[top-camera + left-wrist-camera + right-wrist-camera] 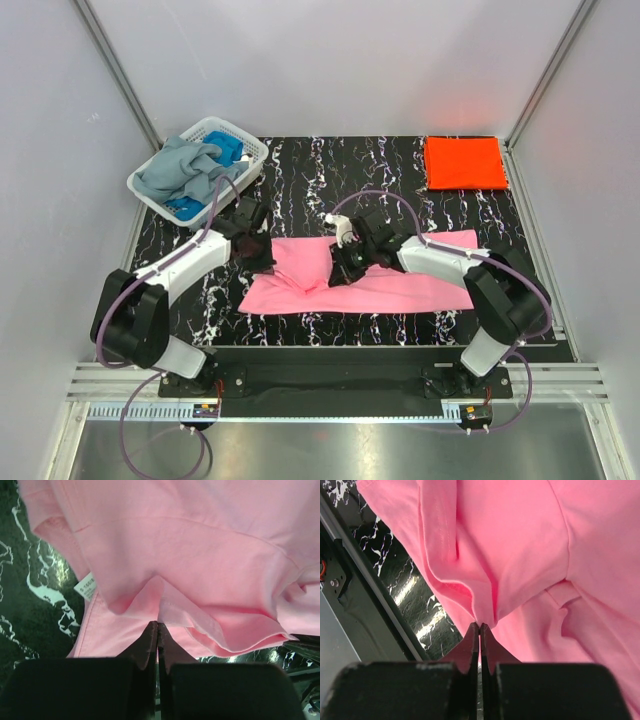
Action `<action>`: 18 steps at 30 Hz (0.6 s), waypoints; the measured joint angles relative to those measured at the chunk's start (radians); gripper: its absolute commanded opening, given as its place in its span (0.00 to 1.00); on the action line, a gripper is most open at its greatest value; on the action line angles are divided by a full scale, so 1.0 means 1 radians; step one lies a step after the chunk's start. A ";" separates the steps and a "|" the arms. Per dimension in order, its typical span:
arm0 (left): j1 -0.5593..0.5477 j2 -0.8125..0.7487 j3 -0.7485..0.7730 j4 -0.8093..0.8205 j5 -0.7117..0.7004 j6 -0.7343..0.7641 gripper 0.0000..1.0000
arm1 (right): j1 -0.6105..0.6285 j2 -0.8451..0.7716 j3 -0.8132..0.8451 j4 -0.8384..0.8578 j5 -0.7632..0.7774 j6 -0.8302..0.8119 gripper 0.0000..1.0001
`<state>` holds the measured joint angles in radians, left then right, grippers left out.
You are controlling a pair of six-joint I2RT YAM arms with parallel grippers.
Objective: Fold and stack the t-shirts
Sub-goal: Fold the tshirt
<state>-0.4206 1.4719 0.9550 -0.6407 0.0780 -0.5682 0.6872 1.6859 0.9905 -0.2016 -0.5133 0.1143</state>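
Note:
The pink t-shirt (390, 285) lies spread across the middle of the black marbled table, with its left part lifted and bunched. My left gripper (262, 257) is shut on the pink t-shirt's edge (165, 607) near its left end. My right gripper (337, 272) is shut on a fold of the pink t-shirt (487, 617) near the middle. An orange-red t-shirt (464, 162) lies folded flat at the far right corner. A grey-blue t-shirt (183, 170) and a blue one (226, 148) lie crumpled in the basket.
A white lattice basket (247, 150) stands at the far left of the table (310, 165). The table's near edge has a metal rail (367, 587). A white size label (87, 586) hangs off the pink cloth. White walls enclose the cell.

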 measured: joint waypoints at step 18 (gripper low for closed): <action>-0.093 -0.095 -0.087 -0.087 -0.035 -0.092 0.00 | 0.011 -0.065 -0.079 0.051 -0.002 0.050 0.00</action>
<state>-0.5140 1.3773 0.8677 -0.7273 0.0425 -0.6605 0.6987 1.6211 0.9115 -0.1501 -0.5156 0.1646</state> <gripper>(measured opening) 0.008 0.012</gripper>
